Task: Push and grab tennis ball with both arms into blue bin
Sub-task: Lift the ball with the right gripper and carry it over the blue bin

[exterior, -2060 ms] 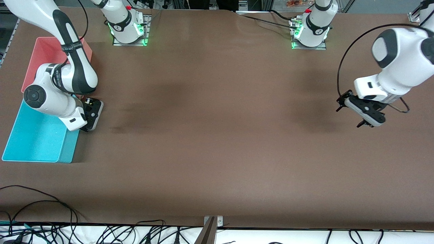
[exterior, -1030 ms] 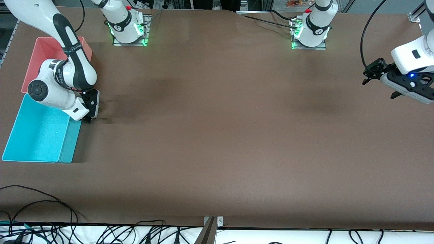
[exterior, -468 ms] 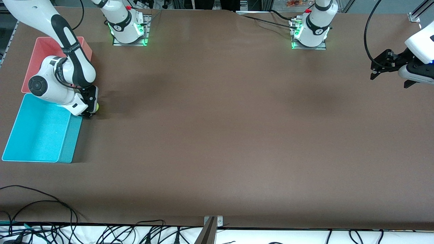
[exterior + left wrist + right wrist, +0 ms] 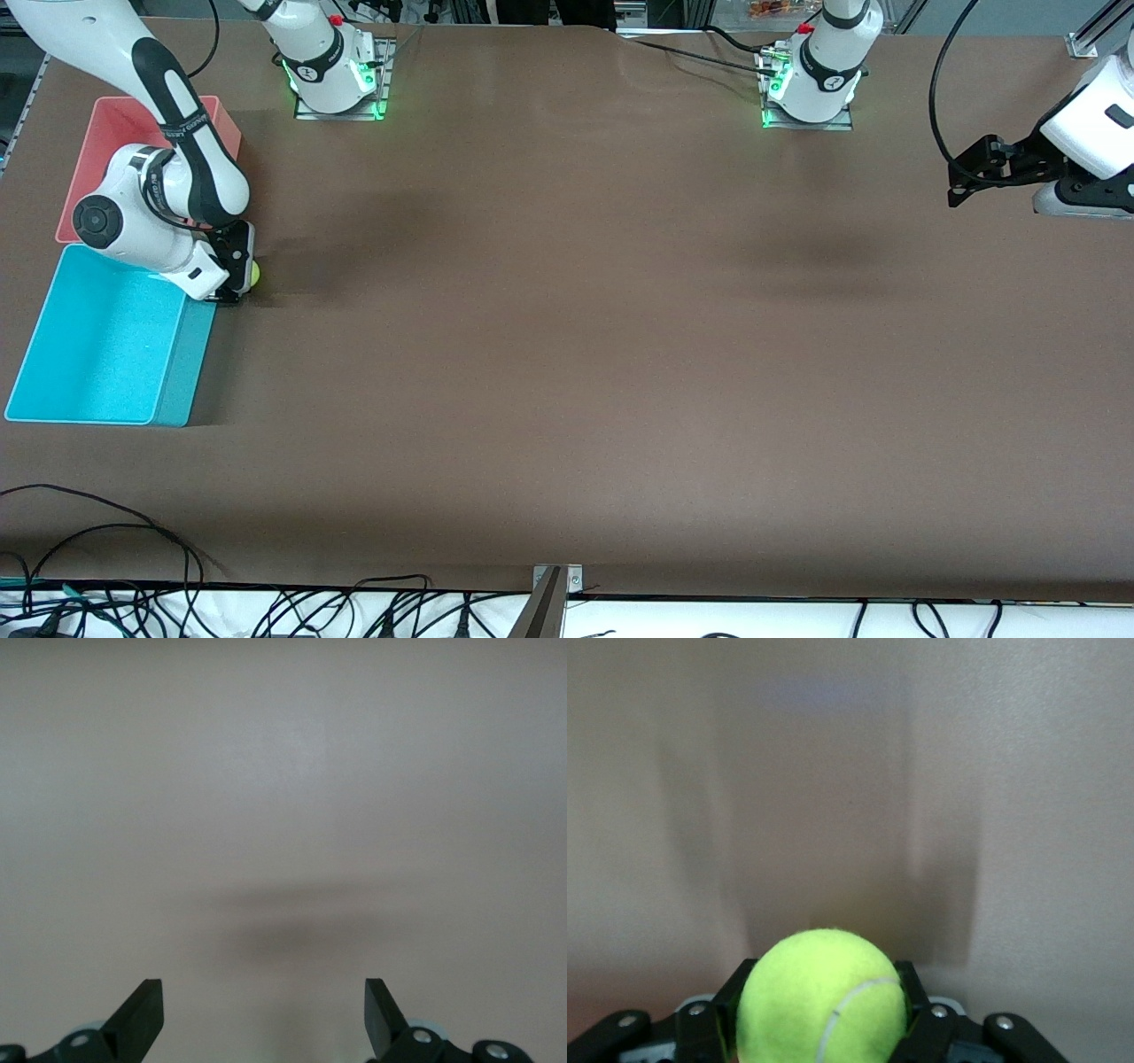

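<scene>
Since the earlier frames, the right hand (image 4: 241, 282) has moved away from the front camera along the counter (image 4: 567, 354) beside the blue bin's corner, and its fingers have closed; the left hand (image 4: 966, 173) has swung out toward the left arm's end of the counter and risen.

Right hand: fingers pinching the tennis ball (image 4: 254, 276). In the right wrist view the tennis ball (image 4: 822, 997) sits between the two black fingers (image 4: 911, 988), each pressed against one side of it. The ball is low at the counter surface, just beside the corner of the blue bin (image 4: 190, 354) that lies farthest from the front camera. The ball is outside the bin. Whether the ball touches the counter cannot be told.

Left hand: fingers spread wide, holding nothing. The left wrist view shows both fingertips (image 4: 142, 1014) well apart with bare counter (image 4: 283, 815) between them. This arm waits in the air over the left arm's end of the counter.

Pink-red bin (image 4: 97, 142): stands farther from the front camera than the blue bin, just beside it, partly covered by the right arm (image 4: 177, 106).
</scene>
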Action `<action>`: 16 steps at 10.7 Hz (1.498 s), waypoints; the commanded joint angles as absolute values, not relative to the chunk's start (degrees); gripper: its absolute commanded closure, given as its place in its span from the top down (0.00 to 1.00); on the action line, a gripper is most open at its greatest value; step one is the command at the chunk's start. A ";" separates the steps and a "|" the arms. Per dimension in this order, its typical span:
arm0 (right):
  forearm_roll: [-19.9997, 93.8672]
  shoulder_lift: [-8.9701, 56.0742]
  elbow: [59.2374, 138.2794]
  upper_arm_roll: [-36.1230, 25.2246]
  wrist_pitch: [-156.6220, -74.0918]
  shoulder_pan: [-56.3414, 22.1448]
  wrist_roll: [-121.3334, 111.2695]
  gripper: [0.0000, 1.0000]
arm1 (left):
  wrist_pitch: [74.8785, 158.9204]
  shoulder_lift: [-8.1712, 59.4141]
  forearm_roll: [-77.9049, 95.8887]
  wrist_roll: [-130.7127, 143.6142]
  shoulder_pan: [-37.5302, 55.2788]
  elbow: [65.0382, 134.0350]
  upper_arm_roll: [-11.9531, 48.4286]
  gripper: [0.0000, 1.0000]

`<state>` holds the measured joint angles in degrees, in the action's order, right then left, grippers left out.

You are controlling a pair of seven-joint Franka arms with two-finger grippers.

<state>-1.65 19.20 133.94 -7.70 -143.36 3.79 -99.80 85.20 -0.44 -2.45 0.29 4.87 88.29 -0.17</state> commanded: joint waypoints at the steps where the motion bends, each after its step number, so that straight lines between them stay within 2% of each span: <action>1: -1.23 18.81 131.15 -7.03 -141.79 3.78 -98.89 0.14 | 83.76 0.61 -1.32 2.72 2.82 85.34 1.15 1.00; 2: -1.23 18.81 128.78 -6.86 -139.07 3.78 -97.14 0.14 | 83.76 0.96 -1.32 2.72 2.73 85.34 1.14 1.00; 5: -0.97 18.90 115.80 -5.36 -123.19 3.78 -94.22 0.15 | 83.85 1.49 -1.32 3.78 2.64 86.13 1.41 1.00; 7: 0.87 18.90 110.06 -5.71 -116.84 4.56 -94.83 0.15 | 83.85 1.93 -1.32 3.87 3.69 85.61 1.41 1.00; 10: 0.70 19.95 107.59 -6.15 -116.72 12.11 -96.93 0.15 | 83.76 1.85 -1.32 3.96 3.87 85.78 2.02 1.00; 13: 0.79 28.09 99.51 -6.24 -117.06 19.05 -97.83 0.19 | 83.76 1.85 -1.41 3.95 3.25 85.96 2.29 1.00; 16: 4.91 36.02 96.94 -6.24 -121.62 24.16 -90.83 0.18 | 83.76 1.93 -1.41 3.87 2.90 86.04 2.29 1.00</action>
<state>2.07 28.97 101.44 -6.93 -119.38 21.14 -96.38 85.04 1.23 -2.24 3.41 3.43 87.54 2.04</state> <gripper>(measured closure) 0.330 0.000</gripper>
